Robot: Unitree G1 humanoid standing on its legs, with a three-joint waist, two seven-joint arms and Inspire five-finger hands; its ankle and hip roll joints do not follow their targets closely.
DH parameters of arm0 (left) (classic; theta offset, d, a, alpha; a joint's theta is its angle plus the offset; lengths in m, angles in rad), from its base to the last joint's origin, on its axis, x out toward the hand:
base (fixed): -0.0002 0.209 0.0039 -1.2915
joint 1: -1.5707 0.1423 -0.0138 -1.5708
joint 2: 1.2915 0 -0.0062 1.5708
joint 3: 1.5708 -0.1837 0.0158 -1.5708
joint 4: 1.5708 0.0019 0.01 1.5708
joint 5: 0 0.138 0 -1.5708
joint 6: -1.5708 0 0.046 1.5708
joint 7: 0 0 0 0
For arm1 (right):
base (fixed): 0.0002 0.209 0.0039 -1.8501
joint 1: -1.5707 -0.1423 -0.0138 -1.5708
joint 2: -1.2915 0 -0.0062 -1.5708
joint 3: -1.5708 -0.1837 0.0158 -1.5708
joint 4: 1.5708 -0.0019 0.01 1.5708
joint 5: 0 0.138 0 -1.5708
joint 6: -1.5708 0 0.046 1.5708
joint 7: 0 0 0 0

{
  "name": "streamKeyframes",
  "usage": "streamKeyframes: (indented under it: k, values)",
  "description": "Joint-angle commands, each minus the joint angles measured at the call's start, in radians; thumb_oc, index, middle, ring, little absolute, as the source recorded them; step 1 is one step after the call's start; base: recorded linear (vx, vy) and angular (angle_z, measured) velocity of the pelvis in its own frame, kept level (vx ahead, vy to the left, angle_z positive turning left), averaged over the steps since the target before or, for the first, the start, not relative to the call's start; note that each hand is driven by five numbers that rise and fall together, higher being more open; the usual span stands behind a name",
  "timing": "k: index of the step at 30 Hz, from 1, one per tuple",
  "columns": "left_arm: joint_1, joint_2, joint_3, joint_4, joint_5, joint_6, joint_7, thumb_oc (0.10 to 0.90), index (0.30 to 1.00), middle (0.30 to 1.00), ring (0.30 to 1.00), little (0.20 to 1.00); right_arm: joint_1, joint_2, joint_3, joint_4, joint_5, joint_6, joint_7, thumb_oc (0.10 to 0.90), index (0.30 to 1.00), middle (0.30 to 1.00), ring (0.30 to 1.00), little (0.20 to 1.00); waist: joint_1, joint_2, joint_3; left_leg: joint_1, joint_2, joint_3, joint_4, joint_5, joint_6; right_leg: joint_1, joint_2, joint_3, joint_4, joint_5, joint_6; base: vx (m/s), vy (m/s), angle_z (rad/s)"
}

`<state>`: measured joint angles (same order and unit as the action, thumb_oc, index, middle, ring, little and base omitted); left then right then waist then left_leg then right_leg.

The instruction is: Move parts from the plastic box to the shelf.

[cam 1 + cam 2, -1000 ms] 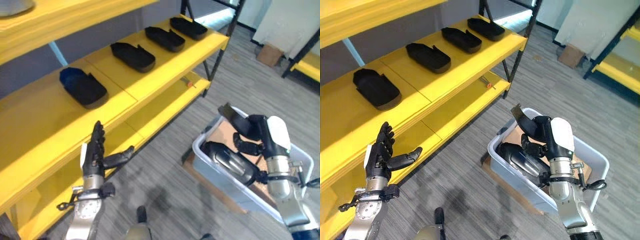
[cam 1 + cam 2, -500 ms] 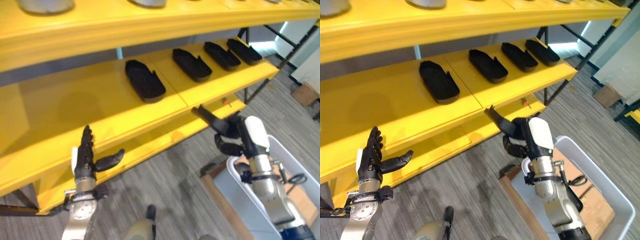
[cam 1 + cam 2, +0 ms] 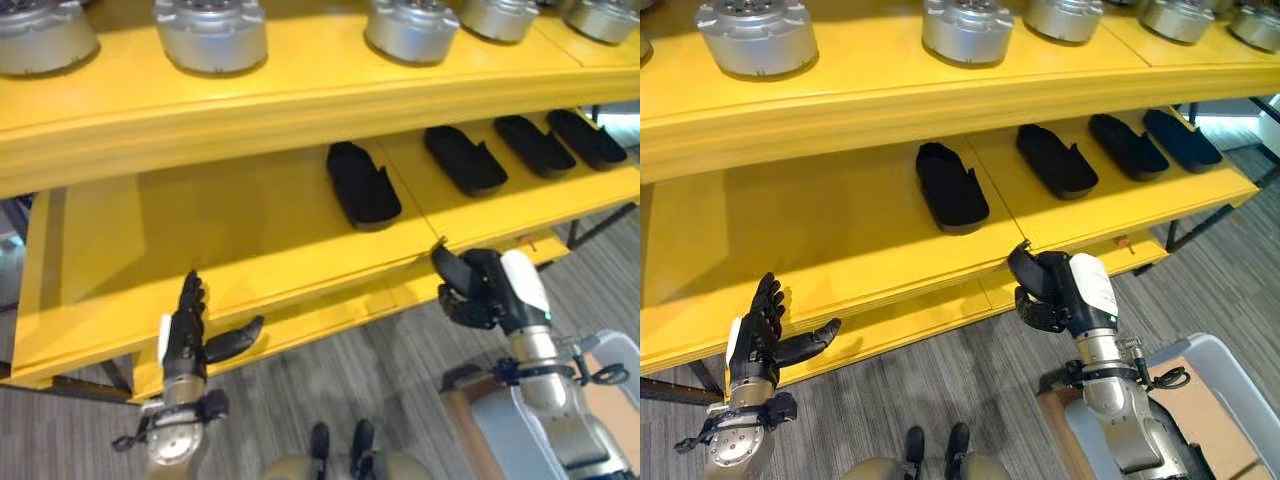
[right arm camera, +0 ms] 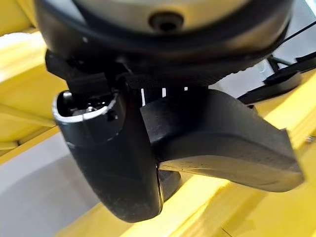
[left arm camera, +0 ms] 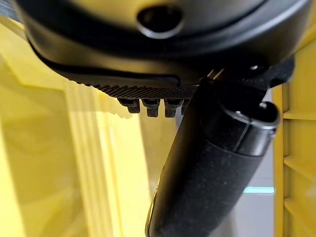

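Note:
My right hand (image 3: 522, 290) is shut on a black moulded part (image 3: 455, 272), holding it just off the front edge of the yellow middle shelf (image 3: 220, 220). In the right wrist view the same part (image 4: 232, 153) sits clamped between thumb and fingers, over the yellow board. Several matching black parts lie in a row on that shelf, the nearest one (image 3: 363, 185) just beyond my right hand. My left hand (image 3: 186, 335) stands open and empty in front of the shelf's left stretch. The grey plastic box (image 3: 1225, 352) is on the floor at the lower right.
The upper shelf (image 3: 300, 80) carries several round silver metal parts (image 3: 210, 35). A lower yellow shelf (image 3: 940, 315) runs beneath the middle one. The left half of the middle shelf is bare board. Grey striped floor lies below.
The camera has swung from the box toward the shelf. My right hand has carried the black part from above the box across to the middle shelf's front edge. The left hand has stayed open.

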<state>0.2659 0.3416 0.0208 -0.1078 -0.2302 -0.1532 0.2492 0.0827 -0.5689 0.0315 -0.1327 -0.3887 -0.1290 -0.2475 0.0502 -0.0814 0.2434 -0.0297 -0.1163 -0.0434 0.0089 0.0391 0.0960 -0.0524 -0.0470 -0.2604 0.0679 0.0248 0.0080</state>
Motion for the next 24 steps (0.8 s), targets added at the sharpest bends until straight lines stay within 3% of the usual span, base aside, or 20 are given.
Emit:
streamKeyframes:
  k: [1,2,4,5,7,8,9,11,13,14,24]
  values:
    - [-0.089,0.052,0.004,-0.086,-0.005,-0.110,0.002,0.900,1.000,1.000,1.000,1.000,-0.122,-0.049,-0.118,-0.090,0.023,-0.086,-0.114,0.400,0.300,0.300,0.300,0.300,-0.024,-0.044,-0.066,-0.038,0.083,0.005,0.199,-0.141,-0.111,0.029,-0.041,-0.035,-0.038,0.010,0.071,-0.04,-0.005,0.65]
    - [-0.094,0.053,0.003,-0.086,-0.008,-0.111,0.001,0.900,1.000,1.000,1.000,1.000,-0.124,-0.051,-0.118,-0.091,0.019,-0.084,-0.120,0.400,0.300,0.300,0.300,0.300,-0.031,-0.043,-0.062,-0.044,0.105,0.032,0.211,-0.146,-0.113,0.028,-0.045,-0.044,-0.033,0.007,0.068,-0.05,-0.011,0.70]
    - [-0.100,0.057,0.007,-0.091,-0.008,-0.115,0.010,0.900,1.000,1.000,1.000,1.000,-0.129,-0.045,-0.115,-0.105,0.015,-0.085,-0.135,0.400,0.300,0.300,0.300,0.300,-0.045,-0.051,-0.057,-0.040,0.198,0.105,0.226,-0.141,-0.125,0.031,-0.056,-0.056,-0.027,0.000,0.065,-0.03,0.043,0.61]
    - [-0.118,0.064,0.012,-0.101,-0.006,-0.119,0.023,0.900,1.000,1.000,1.000,1.000,-0.116,-0.040,-0.122,-0.123,0.011,-0.084,-0.148,0.400,0.300,0.300,0.300,0.300,-0.061,-0.051,-0.064,-0.023,0.363,0.165,0.176,-0.034,-0.158,0.038,-0.081,-0.085,-0.017,-0.014,0.071,-0.01,0.063,0.42]
    - [-0.117,0.064,0.012,-0.101,-0.006,-0.119,0.024,0.900,1.000,1.000,1.000,1.000,-0.114,-0.040,-0.122,-0.125,0.011,-0.084,-0.148,0.400,0.300,0.300,0.300,0.300,-0.062,-0.050,-0.066,-0.019,0.367,0.164,0.161,-0.024,-0.163,0.036,-0.076,-0.088,-0.016,-0.015,0.068,0.01,0.067,0.59]
    - [-0.117,0.065,0.014,-0.104,-0.005,-0.119,0.026,0.900,1.000,1.000,1.000,1.000,-0.089,-0.036,-0.137,-0.130,0.010,-0.081,-0.156,0.400,0.300,0.300,0.300,0.300,-0.081,-0.032,-0.078,-0.008,0.452,0.207,0.090,0.079,-0.197,0.039,-0.086,-0.115,-0.008,-0.026,0.079,0.07,0.248,0.61]
    - [-0.118,0.064,0.016,-0.109,-0.008,-0.119,0.029,0.900,1.000,1.000,1.000,1.000,-0.069,-0.035,-0.144,-0.138,0.013,-0.079,-0.163,0.400,0.300,0.300,0.300,0.300,-0.091,-0.004,-0.092,0.002,0.523,0.218,0.000,0.219,-0.243,0.033,-0.091,-0.127,0.013,-0.039,0.087,0.08,0.233,0.45]
    - [-0.118,0.061,0.017,-0.109,-0.012,-0.117,0.030,0.900,1.000,1.000,1.000,1.000,-0.061,-0.036,-0.145,-0.139,0.013,-0.077,-0.164,0.400,0.300,0.300,0.300,0.300,-0.092,0.012,-0.098,0.021,0.535,0.197,-0.038,0.259,-0.257,0.025,-0.089,-0.129,0.023,-0.044,0.088,0.05,0.144,0.46]
    - [-0.116,0.059,0.019,-0.107,-0.017,-0.118,0.024,0.900,1.000,1.000,1.000,1.000,-0.056,-0.033,-0.145,-0.132,0.014,-0.077,-0.159,0.400,0.300,0.300,0.300,0.300,-0.091,0.031,-0.113,0.050,0.511,0.175,-0.076,0.214,-0.257,0.017,-0.091,-0.115,0.044,-0.047,0.094,0.11,0.219,0.13]
    - [-0.109,0.061,0.021,-0.113,-0.013,-0.116,0.011,0.900,1.000,1.000,1.000,1.000,-0.023,-0.018,-0.167,-0.134,0.014,-0.073,-0.154,0.400,0.300,0.300,0.300,0.300,-0.089,0.036,-0.121,0.065,0.486,0.194,-0.075,0.160,-0.252,0.030,-0.117,-0.113,0.062,-0.047,0.098,0.13,0.220,0.08]
    - [-0.107,0.087,0.042,-0.119,0.003,-0.108,0.018,0.900,1.000,1.000,1.000,1.000,0.063,0.024,-0.235,-0.160,-0.024,-0.044,-0.135,0.400,0.300,0.300,0.300,0.300,-0.088,0.008,-0.126,0.070,0.397,0.204,-0.054,0.059,-0.220,0.061,-0.186,-0.120,0.051,-0.010,0.147,0.04,0.145,0.13]
